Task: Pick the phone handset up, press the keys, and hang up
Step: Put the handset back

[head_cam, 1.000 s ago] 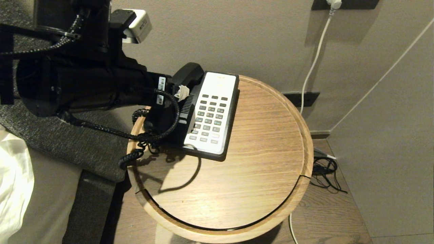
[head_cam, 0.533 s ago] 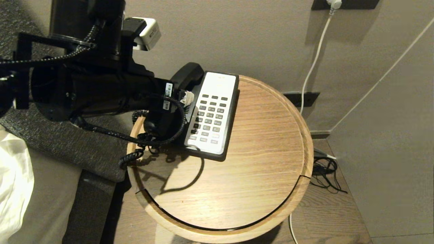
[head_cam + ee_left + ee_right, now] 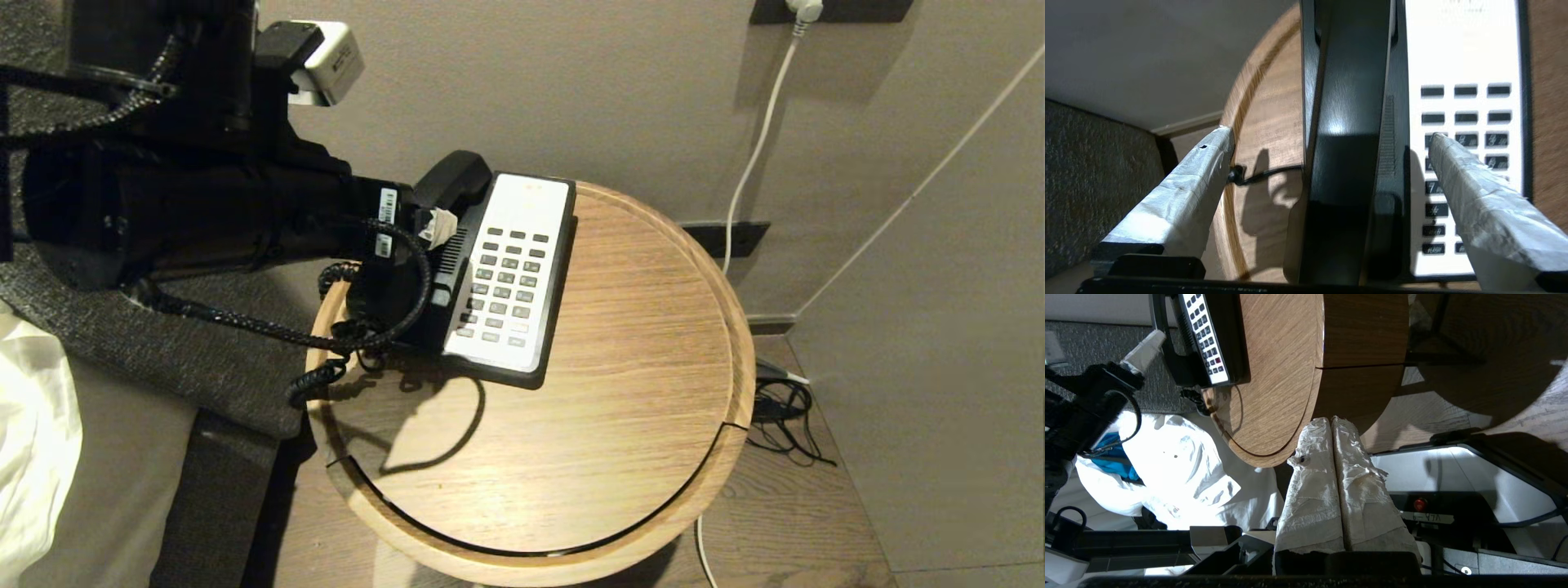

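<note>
Phone handset (image 3: 1347, 134) lies in its cradle on the phone base (image 3: 506, 278), beside the keys (image 3: 502, 286), at the left edge of the round wooden table (image 3: 620, 425). Compared with half a second ago, left arm drawn back slightly toward the left, handset not yet lifted; probably a small correction before the grasp. Left gripper (image 3: 1331, 179) spread wide, straddling the handset, taped fingers (image 3: 1184, 192) clear of both sides. Right gripper (image 3: 1333, 473) parked low beside the table, pressed together, empty.
</note>
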{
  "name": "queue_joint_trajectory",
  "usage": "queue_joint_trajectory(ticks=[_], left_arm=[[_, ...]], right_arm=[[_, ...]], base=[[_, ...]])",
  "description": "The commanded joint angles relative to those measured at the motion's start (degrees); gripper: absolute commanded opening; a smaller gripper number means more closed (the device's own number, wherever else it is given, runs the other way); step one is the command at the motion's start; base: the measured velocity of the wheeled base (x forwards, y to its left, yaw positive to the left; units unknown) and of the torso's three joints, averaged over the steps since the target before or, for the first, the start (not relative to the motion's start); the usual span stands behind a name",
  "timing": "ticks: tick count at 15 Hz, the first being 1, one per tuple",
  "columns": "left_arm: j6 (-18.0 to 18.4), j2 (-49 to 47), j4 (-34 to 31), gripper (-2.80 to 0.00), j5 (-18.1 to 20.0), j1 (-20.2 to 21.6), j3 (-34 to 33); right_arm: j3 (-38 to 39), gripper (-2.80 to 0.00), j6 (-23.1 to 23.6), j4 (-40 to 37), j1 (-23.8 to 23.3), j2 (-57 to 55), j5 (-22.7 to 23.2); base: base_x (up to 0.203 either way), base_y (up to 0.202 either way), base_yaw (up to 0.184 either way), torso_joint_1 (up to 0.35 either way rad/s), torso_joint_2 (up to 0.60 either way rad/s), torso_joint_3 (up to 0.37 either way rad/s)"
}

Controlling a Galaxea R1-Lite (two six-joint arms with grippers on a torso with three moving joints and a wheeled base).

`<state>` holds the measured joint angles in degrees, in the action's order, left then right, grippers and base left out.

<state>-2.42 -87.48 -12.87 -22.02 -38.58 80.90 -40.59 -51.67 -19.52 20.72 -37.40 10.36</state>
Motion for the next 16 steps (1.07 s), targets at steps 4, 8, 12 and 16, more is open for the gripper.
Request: queue_joint_trajectory(ticks=[4, 8, 12, 16], left_arm=[[0.2, -1.5, -0.2, 0.00, -0.2, -0.9, -1.6], [0.1, -1.8, -0.1, 0.00, -0.3, -0.8, -1.7], [-0.1, -2.4, 0.0, 0.00, -0.7, -0.8, -1.4], [-0.2, -2.6, 0.1, 0.00, -0.9, -0.8, -1.0]], right_arm=[[0.1, -2.80, -0.3, -0.2, 0.0, 0.0, 0.1], [0.2, -2.80, -0.3, -0.2, 0.0, -0.1, 0.8], [0.5, -2.80, -0.3, 0.1, 0.0, -0.1, 1.0], [0.6, -2.80, -0.3, 0.1, 0.0, -0.1, 1.0]], base=[[0.000, 0.000, 0.000, 0.000, 0.00, 0.000], [0.000, 0.000, 0.000, 0.000, 0.00, 0.000], [0.000, 0.000, 0.000, 0.000, 0.00, 0.000], [0.000, 0.000, 0.000, 0.000, 0.00, 0.000]])
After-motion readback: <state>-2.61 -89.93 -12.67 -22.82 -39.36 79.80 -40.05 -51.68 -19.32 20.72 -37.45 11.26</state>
